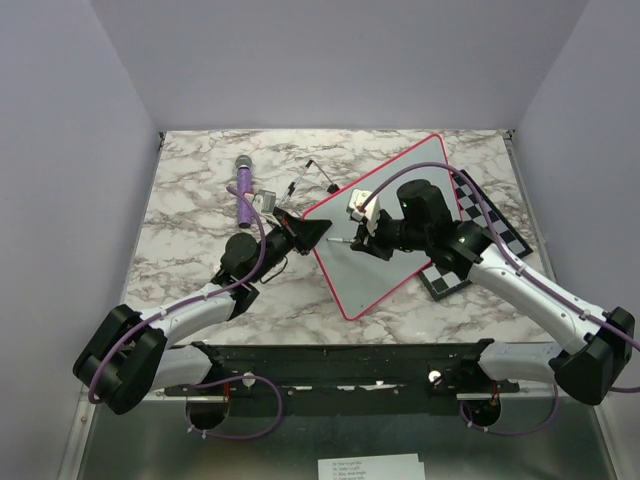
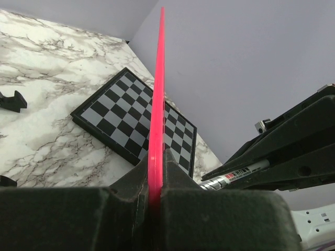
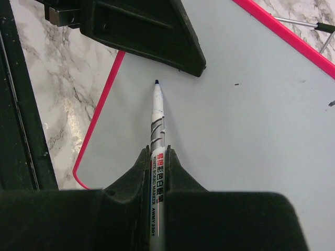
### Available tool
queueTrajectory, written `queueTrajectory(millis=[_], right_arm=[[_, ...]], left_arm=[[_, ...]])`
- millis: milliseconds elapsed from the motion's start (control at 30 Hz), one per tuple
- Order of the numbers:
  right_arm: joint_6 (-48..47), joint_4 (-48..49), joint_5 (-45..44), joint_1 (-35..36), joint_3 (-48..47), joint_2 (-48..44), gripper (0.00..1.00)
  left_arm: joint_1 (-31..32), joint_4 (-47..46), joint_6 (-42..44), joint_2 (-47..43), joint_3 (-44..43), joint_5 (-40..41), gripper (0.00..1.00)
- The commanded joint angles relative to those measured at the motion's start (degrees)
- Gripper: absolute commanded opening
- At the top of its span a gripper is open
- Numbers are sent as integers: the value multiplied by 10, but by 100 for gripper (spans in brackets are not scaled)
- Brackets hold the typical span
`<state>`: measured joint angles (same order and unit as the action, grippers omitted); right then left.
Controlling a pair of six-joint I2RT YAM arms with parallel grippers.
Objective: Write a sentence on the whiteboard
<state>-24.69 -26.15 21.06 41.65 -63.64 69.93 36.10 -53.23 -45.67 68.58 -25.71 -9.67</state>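
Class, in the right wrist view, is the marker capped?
No, the marker held in the right gripper shows its bare dark tip over the whiteboard.

Marble table (image 1: 190, 215). Chessboard (image 1: 497, 222) lies flat at right, partly under whiteboard (image 1: 357, 278). Purple microphone (image 1: 244, 188) lies at left rear, with thin black rods (image 1: 300, 182) just beside it. Printed sheet (image 1: 372, 466) on grey surface at near edge.

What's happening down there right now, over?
Left pincer shut on whiteboard rim. Right pincer shut on marker, tip near board. No sentence written yet. Left pincer close ahead of tip.
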Motion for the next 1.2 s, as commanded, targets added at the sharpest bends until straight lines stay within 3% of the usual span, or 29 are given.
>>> queueTrajectory(millis=[0, 467, 733, 1167], right_arm=[[13, 15, -58, 3, 11, -8, 0], [28, 22, -99, -11, 17, -22, 1], [3, 14, -9, -11, 28, -36, 0], [4, -4, 3, -11, -3, -2, 0]], left_arm=[[2, -63, -6, -12, -21, 9, 0], [2, -61, -4, -14, -21, 11, 0], [2, -61, -2, -13, -20, 11, 0], [2, -60, -3, -10, -24, 7, 0]])
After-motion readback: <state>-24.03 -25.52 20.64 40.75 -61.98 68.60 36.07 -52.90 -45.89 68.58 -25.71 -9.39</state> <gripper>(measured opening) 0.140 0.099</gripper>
